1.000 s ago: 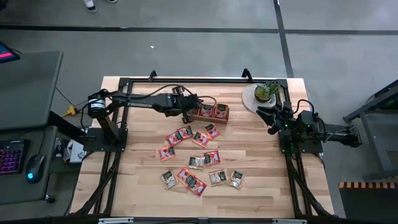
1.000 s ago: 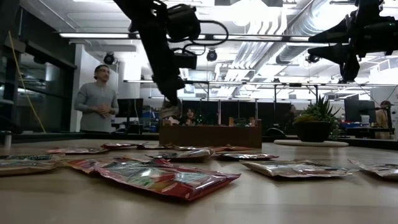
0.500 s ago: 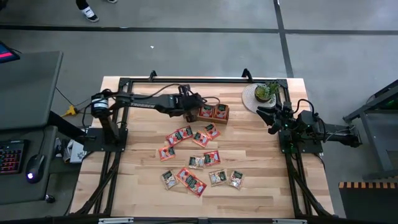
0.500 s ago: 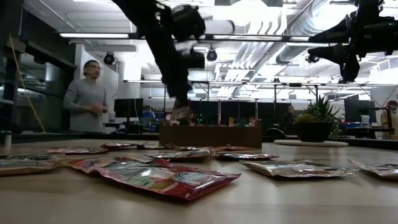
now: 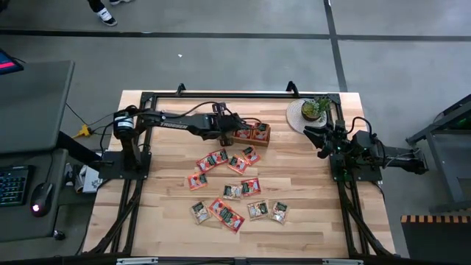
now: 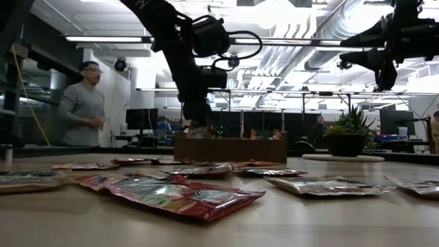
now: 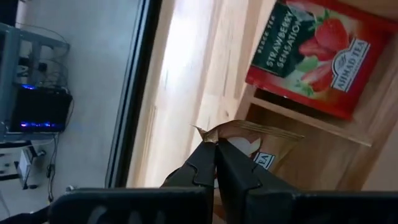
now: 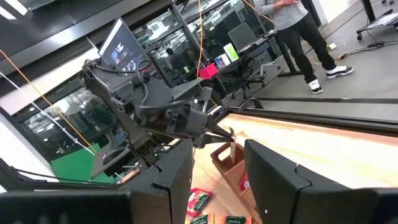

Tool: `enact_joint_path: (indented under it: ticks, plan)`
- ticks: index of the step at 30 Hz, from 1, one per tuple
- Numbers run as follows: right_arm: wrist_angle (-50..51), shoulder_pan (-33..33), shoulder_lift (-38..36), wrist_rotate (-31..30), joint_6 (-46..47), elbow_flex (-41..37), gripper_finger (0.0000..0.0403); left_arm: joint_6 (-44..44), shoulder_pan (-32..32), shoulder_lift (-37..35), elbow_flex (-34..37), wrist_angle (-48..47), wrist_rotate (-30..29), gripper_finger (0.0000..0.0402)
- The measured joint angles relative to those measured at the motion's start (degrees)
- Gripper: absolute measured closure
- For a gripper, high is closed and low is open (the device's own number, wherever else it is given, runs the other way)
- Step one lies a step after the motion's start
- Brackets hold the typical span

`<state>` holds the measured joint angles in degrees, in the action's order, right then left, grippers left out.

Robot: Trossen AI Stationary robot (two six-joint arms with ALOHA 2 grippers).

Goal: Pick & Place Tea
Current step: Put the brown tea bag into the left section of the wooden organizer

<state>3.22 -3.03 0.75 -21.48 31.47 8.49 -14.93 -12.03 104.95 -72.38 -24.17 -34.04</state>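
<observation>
I've got the left pincer (image 5: 229,135) over the left end of the wooden tray (image 5: 250,140) at the back of the tabletop (image 5: 309,213). Its fingers (image 7: 208,163) are pressed together on the corner of a pale sachet (image 7: 261,146), which hangs down into the tray's end compartment. From the left wrist view a red strawberry sachet (image 7: 314,59) lies flat in the next compartment. From above, two red sachets (image 5: 252,132) show in the tray.

The rest of the tea (image 5: 232,188) is scattered loose over the middle and front of the tabletop, red ones mixed with pale ones, some overlapping. From the low view a red sachet (image 6: 185,195) lies nearest the camera, with the tray (image 6: 230,149) behind the pile and the left pincer (image 6: 195,127) just above its left end.

The right pincer (image 5: 315,141) waits raised over the right edge of the tabletop, near the potted plant (image 5: 315,109) on its round mat. Its fingers (image 8: 273,180) stand apart with nothing between them.

A person (image 6: 81,103) stands in the room beyond the tabletop, on the left of the low view.
</observation>
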Motion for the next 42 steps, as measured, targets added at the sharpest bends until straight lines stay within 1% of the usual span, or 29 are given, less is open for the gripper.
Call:
enact_joint_path:
  ticks: [5, 10, 19, 24, 26, 31, 37, 42]
  plan:
    - [0.01, 0.01, -0.01, -0.15, 0.06, 0.0, 0.0261, -0.27, 0.0, 0.0, -0.02, -1.91, 2.26, 0.0384]
    - [0.0, 0.0, -0.02, -0.16, 0.06, 0.0, 0.0261, 0.15, 0.02, 0.0, -0.02, -1.79, 2.59, 0.0362]
    - [0.46, 0.01, -0.01, -0.12, 0.05, 0.0, 0.0261, -0.14, 0.04, 0.0, -0.02, -2.11, 2.1, 0.0291]
    - [0.44, 0.01, 0.0, 0.22, 0.04, 0.0, 0.0261, -0.25, 0.04, -0.02, -0.02, -2.22, -0.25, 0.0252]
    - [0.44, 0.0, -0.01, 0.22, 0.04, 0.0, 0.0261, -0.25, 0.04, -0.02, -0.36, -3.64, -1.07, 0.024]
    - [0.44, 0.01, 0.0, 0.45, 0.04, 0.0, 0.0261, 0.54, 0.04, -0.09, -4.42, -9.32, -1.45, 0.0223]
    - [0.44, 0.02, -0.02, 0.51, 0.04, 0.0, 0.0261, 2.74, 0.04, -0.09, -10.78, -13.47, -2.29, 0.0223]
    - [0.44, 0.01, -0.01, 1.15, 0.04, 0.0, 0.0261, 2.75, 0.02, -0.11, -15.35, -17.97, -2.95, 0.0223]
